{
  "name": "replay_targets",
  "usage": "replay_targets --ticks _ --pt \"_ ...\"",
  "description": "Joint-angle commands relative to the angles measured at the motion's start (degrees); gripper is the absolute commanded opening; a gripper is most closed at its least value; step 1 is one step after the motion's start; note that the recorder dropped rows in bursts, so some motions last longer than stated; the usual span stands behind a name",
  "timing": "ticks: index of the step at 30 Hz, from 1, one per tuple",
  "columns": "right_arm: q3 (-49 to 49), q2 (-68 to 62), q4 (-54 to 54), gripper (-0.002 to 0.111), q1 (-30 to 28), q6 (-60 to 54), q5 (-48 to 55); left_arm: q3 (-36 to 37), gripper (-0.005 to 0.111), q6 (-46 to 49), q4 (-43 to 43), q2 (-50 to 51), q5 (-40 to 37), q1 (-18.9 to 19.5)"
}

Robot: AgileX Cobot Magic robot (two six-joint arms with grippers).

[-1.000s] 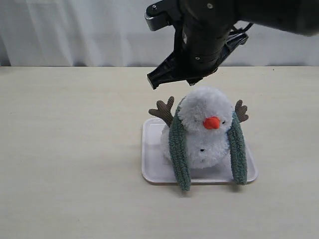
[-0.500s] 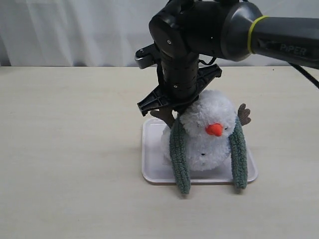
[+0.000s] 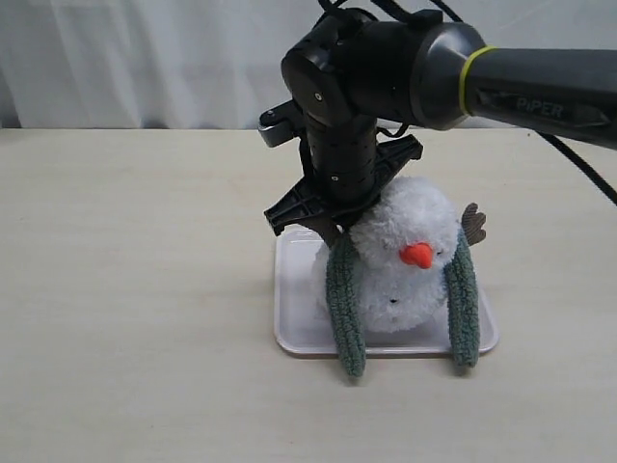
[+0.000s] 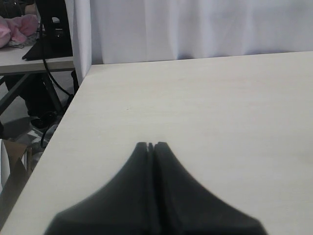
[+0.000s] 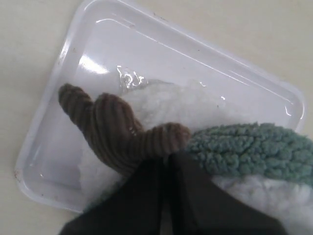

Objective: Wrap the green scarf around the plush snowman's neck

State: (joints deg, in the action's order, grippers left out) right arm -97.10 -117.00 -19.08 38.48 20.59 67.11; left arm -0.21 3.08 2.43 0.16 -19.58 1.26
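The plush snowman (image 3: 405, 253) stands in a white tray (image 3: 289, 328), head tipped a little to the right. The green scarf (image 3: 344, 307) lies over the back of its neck, and both ends hang down the front to the tray's near rim. My right gripper (image 3: 337, 234) points down at the snowman's left side. Seen from the right wrist, its shut tips (image 5: 168, 155) press where the brown twig arm (image 5: 112, 132) meets the scarf (image 5: 249, 147). Nothing shows between the fingers. My left gripper (image 4: 151, 145) is shut and empty above bare table, outside the exterior view.
The tray (image 5: 146, 54) sits on a pale wooden table (image 3: 135, 289). A white curtain (image 3: 145, 58) hangs behind the table. The left wrist view shows the table's edge (image 4: 73, 98), with another desk and cables beyond it.
My right arm has dropped from above the snowman to its left shoulder. The head has been nudged slightly to the right, and the twig arm on the left is now behind the gripper.
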Motion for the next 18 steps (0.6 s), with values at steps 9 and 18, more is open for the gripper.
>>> replay_targets --ticks 9,18 --pt "1.67 11.89 15.05 0.037 1.52 -7.32 -2.06 0.21 0.0 -0.1 -0.04 -0.16 0.64 0.05" --pt "20.13 23.89 0.15 0.045 11.25 9.53 -7.45 0.21 0.0 -0.1 -0.04 -0.16 0.64 0.05"
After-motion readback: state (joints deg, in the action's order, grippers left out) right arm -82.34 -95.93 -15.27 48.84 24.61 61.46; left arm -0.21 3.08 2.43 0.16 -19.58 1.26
